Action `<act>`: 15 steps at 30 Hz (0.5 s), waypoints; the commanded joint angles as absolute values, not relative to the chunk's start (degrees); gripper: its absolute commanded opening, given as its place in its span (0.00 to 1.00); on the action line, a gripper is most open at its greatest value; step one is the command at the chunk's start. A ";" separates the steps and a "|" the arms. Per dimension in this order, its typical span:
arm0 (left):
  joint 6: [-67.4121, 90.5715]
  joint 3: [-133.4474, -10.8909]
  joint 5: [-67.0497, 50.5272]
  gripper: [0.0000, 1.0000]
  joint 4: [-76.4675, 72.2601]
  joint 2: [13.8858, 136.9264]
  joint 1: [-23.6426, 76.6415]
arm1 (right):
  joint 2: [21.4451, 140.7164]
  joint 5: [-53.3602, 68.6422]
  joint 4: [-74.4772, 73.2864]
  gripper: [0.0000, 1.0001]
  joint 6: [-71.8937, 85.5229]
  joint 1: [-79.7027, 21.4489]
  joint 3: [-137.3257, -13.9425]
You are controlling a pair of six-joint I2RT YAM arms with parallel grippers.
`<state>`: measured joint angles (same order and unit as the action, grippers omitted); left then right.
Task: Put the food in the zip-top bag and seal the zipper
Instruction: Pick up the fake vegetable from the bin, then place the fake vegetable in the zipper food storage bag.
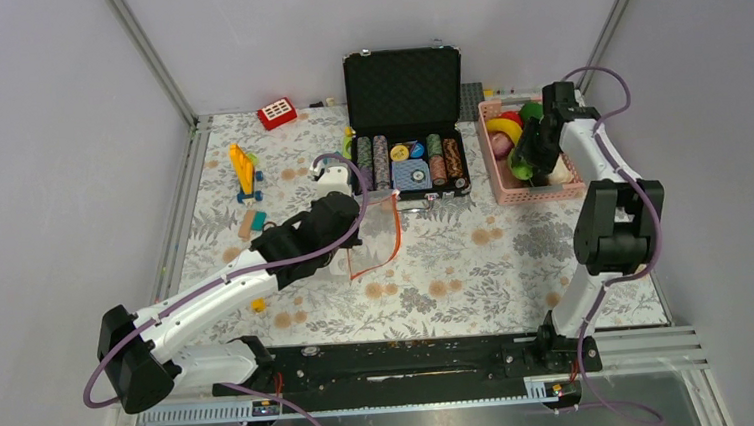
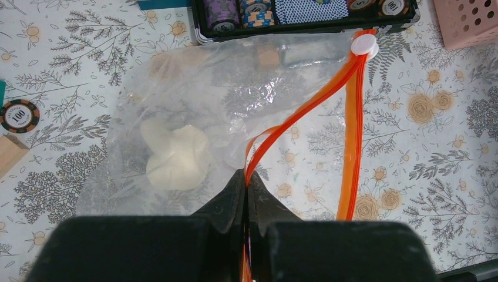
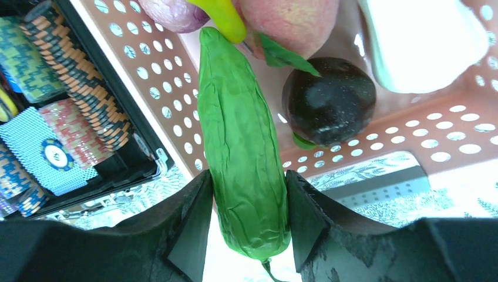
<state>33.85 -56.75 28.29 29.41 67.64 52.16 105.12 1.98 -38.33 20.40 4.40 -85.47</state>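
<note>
One clear bag (image 2: pixel 176 100) holds one white piece (image 2: pixel 176 155). It has one orange zipper strip (image 2: pixel 305 108) and one white slider (image 2: pixel 364 44). One loose chip (image 2: pixel 19 116) lies at the left edge. One pink basket (image 3: pixel 446 135) shows six foods:
- one green vegetable (image 3: pixel 244 158)
- one dark round fruit (image 3: pixel 329 100)
- one pink fruit (image 3: pixel 293 23)
- one purple piece (image 3: pixel 170 12)
- one yellow tip (image 3: pixel 223 17)
- one white chunk (image 3: pixel 423 41)

One open black case (image 1: pixel 404 91) stands at top centre.

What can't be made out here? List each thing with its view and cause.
Left wrist view: white lump in the bag, blurred by crinkled film.
Top view: the bag's clear film, partly under the left arm; only its orange strip shows.
Right wrist view: white item beyond the cucumber, cut off by the top edge.
Top view: the food, too small, covered by the right gripper.
</note>
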 commanded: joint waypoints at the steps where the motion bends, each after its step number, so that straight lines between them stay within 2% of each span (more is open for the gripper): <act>1: 33.22 -58.60 27.79 0.00 27.07 67.50 51.86 | 98.91 0.68 -39.12 0.01 21.19 5.42 -86.22; 15: 33.57 -58.62 27.25 0.00 27.07 67.15 51.87 | 89.14 11.70 -37.62 0.00 20.76 6.15 -81.17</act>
